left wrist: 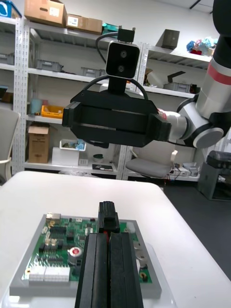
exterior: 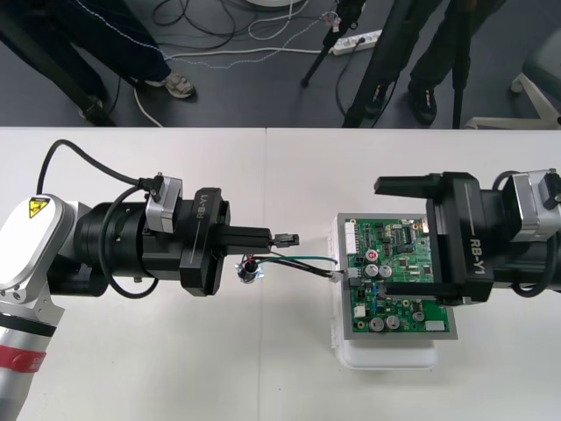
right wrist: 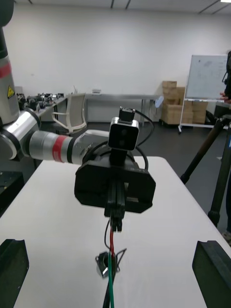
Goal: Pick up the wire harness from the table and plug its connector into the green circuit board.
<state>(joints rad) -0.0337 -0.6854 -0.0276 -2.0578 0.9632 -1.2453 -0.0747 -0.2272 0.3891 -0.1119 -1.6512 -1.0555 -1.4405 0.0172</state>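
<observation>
Over a light table [exterior: 175, 368], the left gripper [exterior: 273, 238] has its black fingers pressed together on the small black plug [exterior: 287, 238] of the wire harness [right wrist: 111, 240], stopped short of the green circuit board [exterior: 372, 303] on its white base [exterior: 386, 355]. The harness's round metal socket [exterior: 250, 270] dangles in the air just below those fingers, and its thin wires [exterior: 302, 260] trail to the board's left edge. The right gripper [exterior: 383, 237] hangs over the board's right side and hides part of it, jaws spread wide and holding nothing. Both grippers read "RB-Y1". A yellow warning sticker [exterior: 37, 207] marks the left arm.
</observation>
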